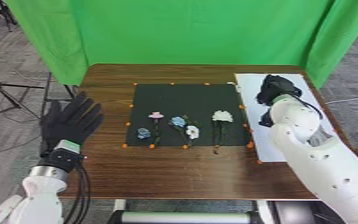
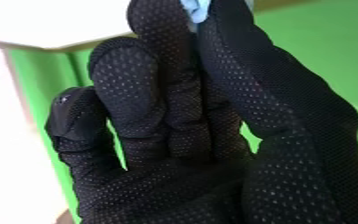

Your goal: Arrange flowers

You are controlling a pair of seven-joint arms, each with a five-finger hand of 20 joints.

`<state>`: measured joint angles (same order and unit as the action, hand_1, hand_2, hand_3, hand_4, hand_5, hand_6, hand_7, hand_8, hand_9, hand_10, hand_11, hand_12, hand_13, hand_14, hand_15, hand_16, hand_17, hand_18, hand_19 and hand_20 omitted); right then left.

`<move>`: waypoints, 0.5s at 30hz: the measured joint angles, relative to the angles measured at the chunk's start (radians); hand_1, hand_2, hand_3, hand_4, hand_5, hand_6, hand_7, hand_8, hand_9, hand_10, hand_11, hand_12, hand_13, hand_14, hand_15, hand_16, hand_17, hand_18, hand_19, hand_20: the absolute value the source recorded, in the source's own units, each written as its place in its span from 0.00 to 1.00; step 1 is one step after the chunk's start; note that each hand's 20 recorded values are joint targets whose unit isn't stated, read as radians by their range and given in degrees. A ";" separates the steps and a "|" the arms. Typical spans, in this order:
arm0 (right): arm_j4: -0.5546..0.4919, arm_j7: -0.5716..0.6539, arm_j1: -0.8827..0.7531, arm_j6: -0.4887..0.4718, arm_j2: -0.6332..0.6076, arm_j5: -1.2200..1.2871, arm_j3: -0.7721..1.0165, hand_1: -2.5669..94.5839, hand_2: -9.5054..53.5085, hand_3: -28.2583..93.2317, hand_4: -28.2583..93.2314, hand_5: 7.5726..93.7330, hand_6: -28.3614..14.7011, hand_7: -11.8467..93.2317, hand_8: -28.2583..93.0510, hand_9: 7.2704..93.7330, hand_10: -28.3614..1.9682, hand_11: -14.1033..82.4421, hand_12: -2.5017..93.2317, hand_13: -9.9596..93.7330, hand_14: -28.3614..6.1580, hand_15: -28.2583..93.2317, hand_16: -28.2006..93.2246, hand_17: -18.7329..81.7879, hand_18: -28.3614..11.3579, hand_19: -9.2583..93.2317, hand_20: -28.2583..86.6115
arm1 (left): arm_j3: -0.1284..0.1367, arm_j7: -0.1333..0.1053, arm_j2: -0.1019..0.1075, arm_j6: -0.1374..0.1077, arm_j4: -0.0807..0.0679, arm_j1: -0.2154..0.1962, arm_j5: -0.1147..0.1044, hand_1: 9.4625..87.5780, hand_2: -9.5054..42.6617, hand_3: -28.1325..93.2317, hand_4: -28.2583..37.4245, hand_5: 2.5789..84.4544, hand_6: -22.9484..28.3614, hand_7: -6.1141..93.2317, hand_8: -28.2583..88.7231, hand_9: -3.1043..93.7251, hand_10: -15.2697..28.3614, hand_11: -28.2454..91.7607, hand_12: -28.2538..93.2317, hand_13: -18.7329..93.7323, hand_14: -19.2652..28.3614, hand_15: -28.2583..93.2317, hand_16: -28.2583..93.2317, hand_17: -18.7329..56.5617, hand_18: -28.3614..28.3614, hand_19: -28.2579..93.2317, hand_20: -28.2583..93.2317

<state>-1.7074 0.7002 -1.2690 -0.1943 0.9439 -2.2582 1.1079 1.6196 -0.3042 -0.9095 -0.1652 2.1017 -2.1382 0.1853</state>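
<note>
Evidently flat black mat point(image 1: 184, 97) serves as placing area: pink flower point(image 1: 156, 115), blue flower point(image 1: 177, 121), large white flower point(image 1: 222, 116) laid out on it, stems near-side. Right of mat, over white sheet point(image 1: 249, 90): right robot hand point(image 1: 276, 87) pinching soft pale-blue piece point(image 2: 196, 9), probably sparing petals. Left of mat: left robot hand point(image 1: 67, 122), relaxed, out of way.

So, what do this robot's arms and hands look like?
The left arm and right arm are white and rounded. The left robot hand and right robot hand are black-gloved, the right speckled with pale dots. Black cables run beside the left arm.
</note>
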 measured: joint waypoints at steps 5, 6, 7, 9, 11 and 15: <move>-0.163 -0.007 -0.097 -0.033 -0.003 0.001 0.073 0.62 0.00 0.84 0.00 0.79 0.60 0.41 0.31 0.91 0.61 0.32 0.52 0.79 0.54 0.74 0.52 0.59 0.13 0.99 0.57 | 0.080 0.015 -0.009 0.000 0.047 -0.072 0.039 0.21 0.42 0.82 0.00 0.43 0.56 0.20 0.16 0.36 0.65 0.39 0.31 0.36 0.71 0.52 0.17 0.16 0.74 0.51 0.31; -0.183 -0.007 -0.112 -0.043 0.002 0.001 0.078 0.62 0.00 0.84 0.00 0.79 0.60 0.41 0.31 0.91 0.61 0.32 0.52 0.79 0.54 0.74 0.52 0.59 0.13 0.99 0.57 | 0.094 0.017 -0.013 0.000 0.054 -0.084 0.055 0.21 0.42 0.82 0.00 0.43 0.56 0.20 0.16 0.36 0.65 0.39 0.31 0.36 0.71 0.52 0.17 0.16 0.74 0.51 0.31; -0.199 -0.007 -0.126 -0.055 0.010 0.000 0.082 0.62 0.00 0.84 0.00 0.79 0.60 0.41 0.31 0.91 0.61 0.32 0.52 0.79 0.55 0.74 0.52 0.58 0.13 0.99 0.57 | 0.104 0.017 -0.016 0.000 0.058 -0.093 0.070 0.20 0.42 0.81 0.00 0.43 0.56 0.20 0.16 0.36 0.65 0.39 0.31 0.36 0.71 0.52 0.17 0.16 0.74 0.51 0.31; -0.220 -0.006 -0.156 -0.076 0.033 -0.003 0.085 0.62 0.00 0.84 0.00 0.79 0.60 0.41 0.31 0.91 0.61 0.32 0.52 0.79 0.55 0.74 0.52 0.58 0.13 0.99 0.57 | 0.111 0.017 -0.018 0.000 0.062 -0.105 0.082 0.18 0.46 0.80 0.00 0.43 0.57 0.20 0.16 0.36 0.65 0.39 0.31 0.36 0.71 0.52 0.17 0.16 0.74 0.51 0.31; -0.228 -0.005 -0.186 -0.086 0.063 -0.008 0.086 0.62 0.00 0.84 0.00 0.79 0.60 0.41 0.31 0.91 0.61 0.32 0.52 0.79 0.55 0.73 0.53 0.58 0.12 0.99 0.57 | 0.110 0.013 -0.019 0.000 0.062 -0.108 0.080 0.16 0.50 0.79 0.00 0.44 0.57 0.20 0.16 0.36 0.65 0.39 0.31 0.36 0.72 0.52 0.17 0.16 0.74 0.51 0.31; -0.236 -0.005 -0.238 -0.100 0.113 -0.014 0.080 0.62 0.00 0.83 0.00 0.78 0.60 0.41 0.31 0.91 0.62 0.32 0.52 0.79 0.54 0.73 0.53 0.58 0.12 0.99 0.56 | 0.099 -0.012 -0.018 -0.001 0.062 -0.108 0.050 0.15 0.51 0.77 0.00 0.44 0.57 0.20 0.16 0.36 0.65 0.39 0.32 0.36 0.72 0.52 0.17 0.16 0.75 0.51 0.31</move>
<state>-1.9429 0.6954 -1.5071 -0.2939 1.0573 -2.2723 1.1878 1.7181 -0.3159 -0.9277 -0.1666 2.1635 -2.2464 0.2351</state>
